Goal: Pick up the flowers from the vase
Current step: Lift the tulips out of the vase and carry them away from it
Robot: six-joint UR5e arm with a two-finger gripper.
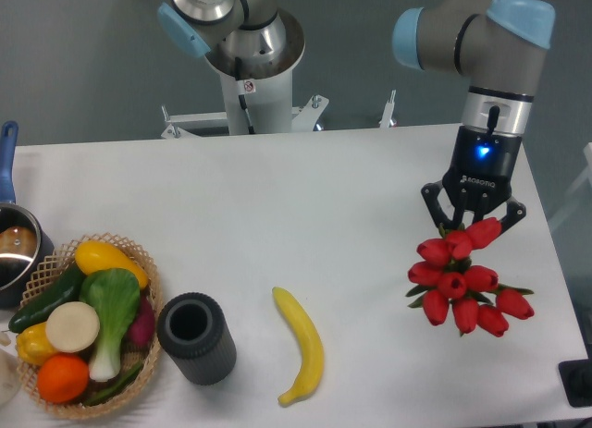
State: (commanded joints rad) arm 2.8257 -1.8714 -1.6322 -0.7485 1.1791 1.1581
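Camera view shows the gripper (473, 226) pointing down at a slant near the right edge of the surface (370, 188), its two dark fingers closed around the top of the flowers (465, 282), which hang below it as a tight bunch of glossy red buds with a few short green leaves poking out at the sides. Whether the lowest buds touch the surface or hang just above it cannot be told from this angle. The hold looks to be on the upper buds or the gathered stems rather than on anything rigid, so the likeliest trouble, in my judgement, is slipping: the smooth, rounded buds could slide out of the fingers, or one could be squeezed loose, if the arm swings or tilts quickly. The bunch is also close to the surface's right edge, so a drop here could send it off the side. The vase (195, 337), a short dark grey ribbed cylinder, stands upright and empty well to the left, its round mouth open. Between it and the flowers lies a smooth, curved yellow banana (302, 343). Just beside the vase on the left sits a woven wicker basket (148, 275) heaped with vegetables and fruit.
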